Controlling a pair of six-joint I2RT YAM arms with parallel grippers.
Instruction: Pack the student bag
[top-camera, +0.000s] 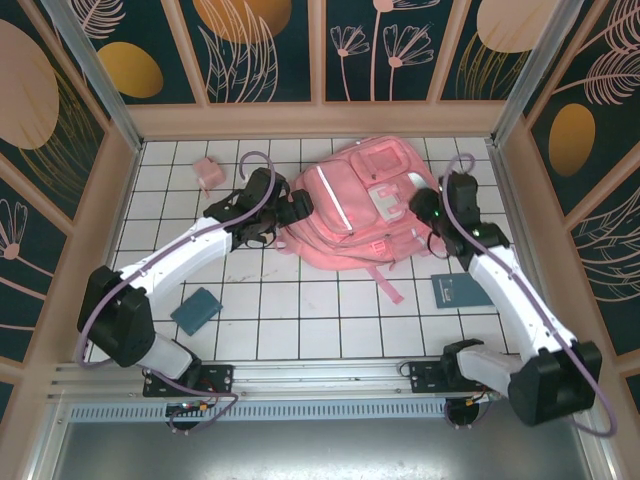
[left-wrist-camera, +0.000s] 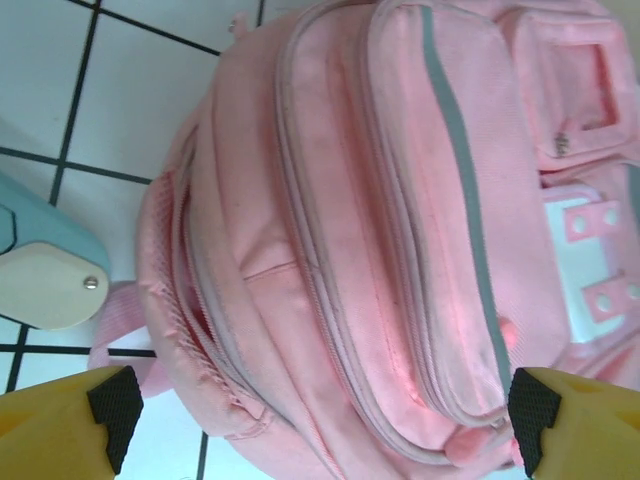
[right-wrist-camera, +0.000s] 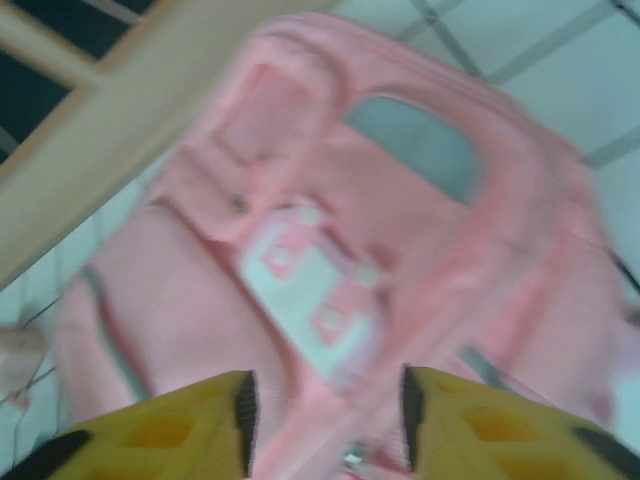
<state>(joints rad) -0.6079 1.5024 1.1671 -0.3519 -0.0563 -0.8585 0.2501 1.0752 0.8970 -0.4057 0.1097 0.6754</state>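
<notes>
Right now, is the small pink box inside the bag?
No, the box sits on the table, apart from the bag.

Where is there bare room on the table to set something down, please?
The near-centre tiles are bare, between the teal notebook and the blue booklet, in front of the student bag. A smaller patch lies between the small pink box and the left arm. The bag's flanks are crowded by it and the right arm.
</notes>
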